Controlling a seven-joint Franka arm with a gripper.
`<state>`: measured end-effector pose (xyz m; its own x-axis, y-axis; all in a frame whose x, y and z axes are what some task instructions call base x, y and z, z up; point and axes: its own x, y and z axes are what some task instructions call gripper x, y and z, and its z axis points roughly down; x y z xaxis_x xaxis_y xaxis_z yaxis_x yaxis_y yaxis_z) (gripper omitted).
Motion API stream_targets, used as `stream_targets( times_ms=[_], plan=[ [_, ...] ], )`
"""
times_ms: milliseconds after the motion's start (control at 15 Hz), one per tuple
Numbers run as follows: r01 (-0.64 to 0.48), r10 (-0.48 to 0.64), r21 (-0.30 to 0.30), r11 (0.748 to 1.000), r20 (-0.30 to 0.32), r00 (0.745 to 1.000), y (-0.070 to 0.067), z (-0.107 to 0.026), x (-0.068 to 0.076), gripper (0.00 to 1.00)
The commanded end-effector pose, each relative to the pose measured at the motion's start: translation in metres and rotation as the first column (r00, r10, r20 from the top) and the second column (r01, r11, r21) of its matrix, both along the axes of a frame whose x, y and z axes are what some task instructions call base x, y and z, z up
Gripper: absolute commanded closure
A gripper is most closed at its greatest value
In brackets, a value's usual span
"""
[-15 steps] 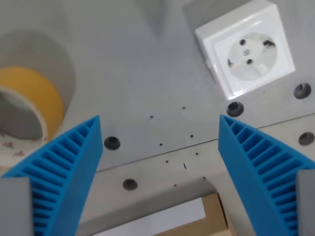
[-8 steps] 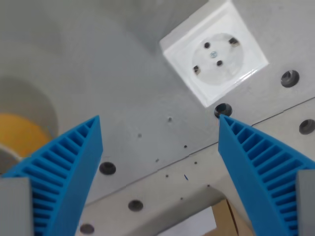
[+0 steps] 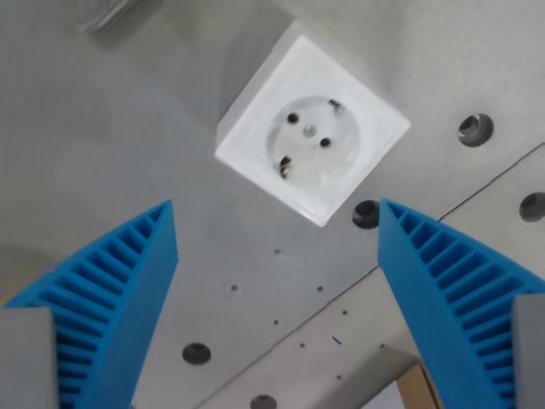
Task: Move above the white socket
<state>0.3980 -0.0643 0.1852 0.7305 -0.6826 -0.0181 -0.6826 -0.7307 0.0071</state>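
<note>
The white socket (image 3: pixel 312 138) is a square block with a round recessed face, two pin holes and a centre screw. It rests on the grey table, turned diagonally, in the upper middle of the wrist view. My gripper (image 3: pixel 277 223) is open, with nothing between its blue ribbed fingers (image 3: pixel 111 298), which stand wide apart at the lower left and lower right. The socket lies just above the gap between the fingertips, slightly toward the wrist view's right.
The grey metal table (image 3: pixel 128 153) has several dark bolt holes (image 3: pixel 475 128) and a seam line running diagonally at the lower right. A brown cardboard corner (image 3: pixel 423 394) shows at the bottom edge. A dark blurred object (image 3: pixel 106 13) sits at the top left.
The camera has moved, so the socket has shifted from the upper right toward the middle of the view. The yellow tape roll has slid almost out of view at the left. The fingers stay open.
</note>
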Motion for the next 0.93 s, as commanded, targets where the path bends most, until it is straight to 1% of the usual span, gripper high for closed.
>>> stream_targets(
  times_ms=[67, 267, 400, 600, 933],
  plan=[
    [0.343, -0.337, -0.048, 0.938, 0.098, 0.936, -0.008, -0.008, -0.004, 0.0],
    [0.372, -0.367, -0.049, 0.927, 0.096, 0.925, -0.014, -0.012, -0.002, 0.0],
    [0.375, -0.369, -0.051, 0.926, 0.09, 0.925, -0.017, -0.014, -0.001, 0.0],
    [0.368, -0.363, -0.054, 0.928, 0.086, 0.928, -0.022, -0.017, 0.001, 0.0],
    [0.332, -0.328, -0.059, 0.941, 0.068, 0.942, -0.025, -0.019, 0.003, 0.0]
  ],
)
